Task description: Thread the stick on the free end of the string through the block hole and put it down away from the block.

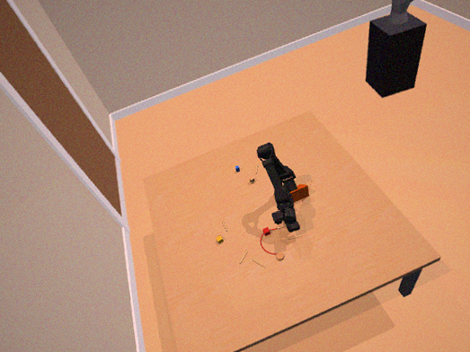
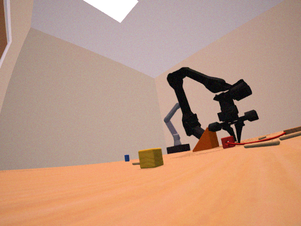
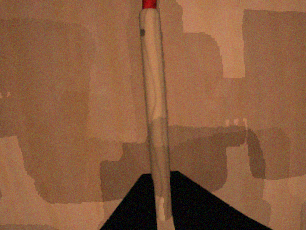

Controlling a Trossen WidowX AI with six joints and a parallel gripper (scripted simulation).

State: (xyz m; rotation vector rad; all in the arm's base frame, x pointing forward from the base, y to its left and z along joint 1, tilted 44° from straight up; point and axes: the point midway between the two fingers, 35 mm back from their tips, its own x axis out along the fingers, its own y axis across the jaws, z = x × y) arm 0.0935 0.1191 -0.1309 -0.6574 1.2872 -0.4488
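My gripper (image 1: 286, 227) (image 2: 237, 141) (image 3: 160, 182) is shut on the wooden stick (image 1: 281, 227) (image 3: 154, 75), low over the table. The red string (image 1: 261, 243) (image 2: 260, 140) (image 3: 149, 4) is at the stick's far end in the wrist view. The string runs from the round button (image 1: 280, 256) (image 2: 291, 130) in a curve to one side of the small red block (image 1: 266, 232) (image 2: 224, 143), which stands on the table. It shows again on the block's other side, towards my gripper, so it appears to pass through the hole. The hole's inside is hidden.
An orange wedge (image 1: 301, 193) (image 2: 209, 141) stands beside the arm. One loose stick (image 1: 294, 237) lies near the gripper; others (image 1: 243, 257) (image 1: 258, 263) (image 1: 224, 226) lie farther off. A yellow cube (image 1: 220, 239) (image 2: 150, 158) and a blue piece (image 1: 237, 168) (image 2: 127, 157) stand apart.
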